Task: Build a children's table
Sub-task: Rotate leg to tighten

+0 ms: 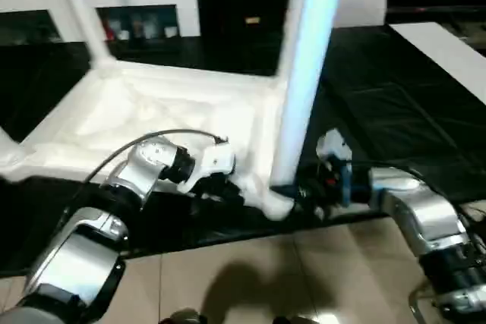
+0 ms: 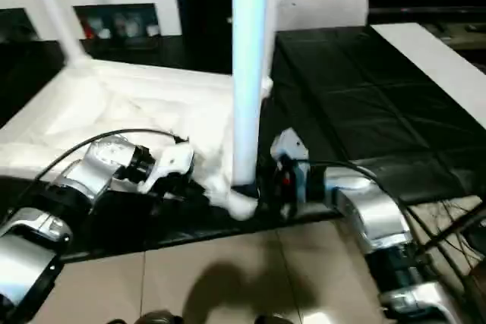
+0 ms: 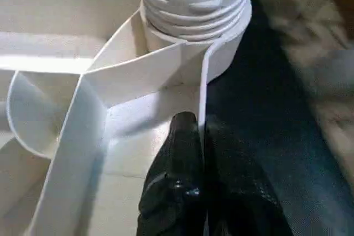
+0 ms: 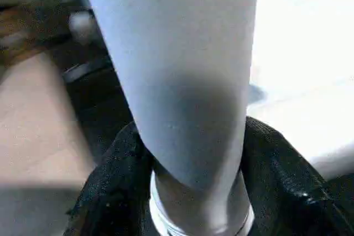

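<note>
The children's table lies upside down on a black mat, its ribbed white top facing up. One white leg stands in the far left corner. Another leg rises from the near right corner socket, where its threaded base shows. My left gripper is shut on the thin rim wall of the top just beside that socket; it is also seen from above. My right gripper reaches in from the right, and its black fingers press both sides of that leg's base.
A white cabinet with glass doors stands behind the table. A flat white board lies on the black mat at the far right. Beige floor tiles run along the near edge, and cables trail by my right forearm.
</note>
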Motion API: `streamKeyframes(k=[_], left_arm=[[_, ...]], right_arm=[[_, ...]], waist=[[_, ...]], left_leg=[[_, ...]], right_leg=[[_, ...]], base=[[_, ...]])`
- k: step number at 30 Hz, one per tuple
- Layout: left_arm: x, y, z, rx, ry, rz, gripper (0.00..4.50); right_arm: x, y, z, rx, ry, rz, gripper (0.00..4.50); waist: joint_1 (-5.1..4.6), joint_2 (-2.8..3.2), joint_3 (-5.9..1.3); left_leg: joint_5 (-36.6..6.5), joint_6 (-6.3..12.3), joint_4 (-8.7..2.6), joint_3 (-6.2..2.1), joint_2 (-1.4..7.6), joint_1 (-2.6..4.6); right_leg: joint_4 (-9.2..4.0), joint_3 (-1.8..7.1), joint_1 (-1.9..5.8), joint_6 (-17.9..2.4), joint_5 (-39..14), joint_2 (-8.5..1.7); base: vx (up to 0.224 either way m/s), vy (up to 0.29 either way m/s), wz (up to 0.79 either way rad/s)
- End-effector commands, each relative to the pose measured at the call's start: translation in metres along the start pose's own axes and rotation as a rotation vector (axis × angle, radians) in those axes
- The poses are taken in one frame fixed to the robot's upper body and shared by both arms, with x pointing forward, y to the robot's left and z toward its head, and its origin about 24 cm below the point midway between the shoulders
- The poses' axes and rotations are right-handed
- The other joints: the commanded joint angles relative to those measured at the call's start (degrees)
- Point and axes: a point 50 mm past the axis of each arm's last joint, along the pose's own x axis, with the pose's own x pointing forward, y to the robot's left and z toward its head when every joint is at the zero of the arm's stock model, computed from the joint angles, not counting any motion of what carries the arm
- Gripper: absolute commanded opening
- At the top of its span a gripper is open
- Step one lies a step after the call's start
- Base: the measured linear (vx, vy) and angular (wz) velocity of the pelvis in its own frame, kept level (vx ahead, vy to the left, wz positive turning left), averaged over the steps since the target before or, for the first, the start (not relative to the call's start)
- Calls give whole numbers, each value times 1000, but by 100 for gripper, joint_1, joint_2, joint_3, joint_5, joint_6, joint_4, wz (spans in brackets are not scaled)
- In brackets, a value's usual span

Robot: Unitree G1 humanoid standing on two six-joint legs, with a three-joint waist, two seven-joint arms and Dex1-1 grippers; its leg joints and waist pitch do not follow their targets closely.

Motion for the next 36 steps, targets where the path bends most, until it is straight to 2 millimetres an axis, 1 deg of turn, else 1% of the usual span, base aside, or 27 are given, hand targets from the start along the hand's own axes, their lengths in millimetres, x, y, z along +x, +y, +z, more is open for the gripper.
streamKeyframes(k=[1, 2, 3, 4, 5, 6, 7, 8, 9, 10, 11, 12, 14, 15, 17, 18, 19, 20, 22, 24, 25, 26, 28, 30, 34, 35, 36], left_arm=[[14, 11, 24, -44, -111, 150, 0], [17, 12, 26, -57, -118, 175, 0], [22, 13, 30, -70, -129, 202, 0], [26, 14, 34, -83, -136, 231, 0], [28, 14, 36, -90, -141, 242, 0], [35, 14, 42, -105, -156, 274, 0], [35, 14, 42, -105, -156, 274, 0], [37, 14, 44, -102, -157, 285, 0], [37, 14, 44, -102, -157, 285, 0], [40, 14, 46, -83, -142, 299, 0], [40, 14, 46, -83, -142, 299, 0], [40, 14, 46, -77, -133, 305, 0], [39, 15, 44, -68, -120, 321, 0], [36, 16, 42, -52, -112, 328, 0], [32, 17, 39, -31, -105, 331, 0], [27, 14, 36, -6, -110, 298, 0], [23, 14, 32, -2, -111, 283, 0], [23, 14, 32, -2, -111, 283, 0], [15, 8, 27, 66, -113, 203, 0], [13, 5, 24, 75, -111, 164, 0], [9, 0, 20, 101, -118, 82, 0], [9, 0, 20, 101, -119, 81, 0], [6, -4, 19, 107, -143, 16, 0], [3, -6, 17, 100, -153, -20, 0], [-5, -10, 10, 128, -103, -133, 0], [-7, -11, 8, 131, -91, -157, 0], [-8, -12, 8, 140, -83, -189, 0]], right_arm=[[23, 11, -6, 62, 12, -48, 197], [28, 13, -6, 85, 6, -74, 196], [36, 13, -5, 113, -1, -130, 196], [43, 15, -3, 146, -10, -177, 196], [47, 15, -2, 161, -14, -206, 196], [59, 17, 2, 201, -19, -281, 196], [59, 17, 2, 201, -19, -281, 196], [64, 18, 3, 208, -14, -305, 196], [64, 18, 3, 208, -14, -305, 196], [72, 22, 6, 188, -15, -314, 196], [72, 22, 6, 188, -15, -314, 196], [74, 25, 7, 176, -19, -301, 252], [74, 26, 9, 154, -34, -292, 266], [72, 26, 9, 140, -44, -290, 268], [68, 24, 9, 121, -52, -303, 297], [61, 21, 9, 100, -64, -298, 310], [53, 19, 10, 74, -85, -264, 315], [53, 19, 10, 74, -85, -264, 315], [37, 17, 11, 32, -107, -181, 343], [30, 15, 11, -2, -101, -146, 359], [17, 11, 9, -54, -79, -93, 371], [17, 11, 9, -55, -78, -92, 384], [5, 7, 8, -80, -60, -32, 395], [-3, 6, 7, -100, -43, 20, 417], [-18, 6, 6, -115, 6, 168, 417], [-20, 6, 6, -113, 13, 198, 417], [-22, 6, 6, -114, 22, 236, 417]], waist=[[-46, -96, -397], [-100, -92, -400], [-107, -62, -414], [-158, -61, -409], [-163, -60, -420], [-187, -46, -432], [-212, -44, -425], [-204, -36, -434], [-210, -31, -432], [-214, -7, -445], [-227, -12, -443], [-227, -17, -441], [-218, -19, -442], [-220, -4, -443], [-222, -12, -447], [-215, -22, -450], [-198, -11, -451], [-192, -13, -451], [-185, -22, -465], [-174, -19, -471], [-163, -38, -472], [-151, -35, -475], [-135, -30, -461], [-87, -28, -453], [30, -23, -441], [47, -49, -435], [86, -34, -435]], left_leg=[[-933, 178, -396, -89, 167, 9], [-918, 220, -388, -85, 159, 10], [-897, 239, -385, -90, 158, 15], [-879, 245, -388, -86, 165, 6], [-907, 249, -386, -89, 161, 19], [-865, 258, -382, -88, 161, 12], [-876, 240, -389, -93, 157, 10], [-854, 273, -381, -86, 154, 22], [-821, 286, -385, -88, 163, 12], [-800, 295, -388, -97, 167, 4], [-804, 295, -392, -94, 173, 1], [-823, 298, -390, -89, 169, 8], [-839, 331, -391, -84, 172, 11], [-870, 333, -393, -88, 178, 10], [-890, 316, -395, -91, 180, 14], [-882, 329, -395, -88, 181, 12], [-875, 349, -395, -89, 190, 11], [-870, 370, -395, -87, 195, 11], [-812, 431, -391, -90, 189, -10], [-717, 500, -382, -74, 196, -20], [-685, 520, -375, -75, 189, -28], [-684, 523, -368, -66, 188, -21], [-708, 545, -375, -63, 213, -14], [-771, 547, -377, -56, 230, -5], [-852, 522, -382, -47, 248, 25], [-869, 534, -383, -43, 242, 22], [-847, 520, -385, -44, 250, 27]], right_leg=[[-529, 259, 324, -501, -2735, -514], [-537, 266, 314, -544, -2671, -507], [-530, 266, 322, -565, -2616, -507], [-521, 274, 304, -630, -2504, -494], [-524, 265, 310, -646, -2510, -498], [-499, 279, 320, -688, -2395, -493], [-513, 271, 315, -701, -2400, -489], [-514, 286, 328, -689, -2337, -494], [-498, 296, 327, -717, -2248, -492], [-475, 294, 339, -763, -2111, -489], [-479, 297, 332, -771, -2065, -488], [-485, 297, 333, -776, -2050, -487], [-473, 309, 348, -809, -1974, -495], [-478, 307, 351, -808, -1983, -496], [-473, 310, 354, -806, -1985, -498], [-474, 314, 355, -818, -1948, -499], [-459, 322, 366, -832, -1875, -506], [-456, 326, 366, -842, -1823, -506], [-434, 329, 396, -881, -1666, -510], [-399, 342, 395, -947, -1474, -509], [-406, 332, 395, -964, -1491, -508], [-403, 336, 400, -970, -1491, -511], [-402, 336, 375, -1010, -1512, -503], [-408, 329, 369, -1022, -1607, -507], [-429, 326, 342, -935, -1881, -504], [-440, 322, 345, -906, -1933, -504], [-435, 331, 331, -880, -1972, -515]], base=[[0, 0, 0], [0, 0, 0], [0, 0, 0], [0, 0, 0], [0, 0, 0], [0, 0, 0], [0, 0, 0], [0, 0, 0], [0, 0, 0], [0, 0, 0], [0, 0, 0], [0, 0, 0], [0, 0, 0], [0, 0, 0], [0, 0, 0], [0, 0, 0], [0, 0, 0], [0, 0, 0], [0, 0, 0], [0, 0, 0], [0, 0, 0], [0, 0, 0], [0, 0, 0], [0, 0, 0], [0, 0, 0], [0, 0, 0], [0, 0, 0]])
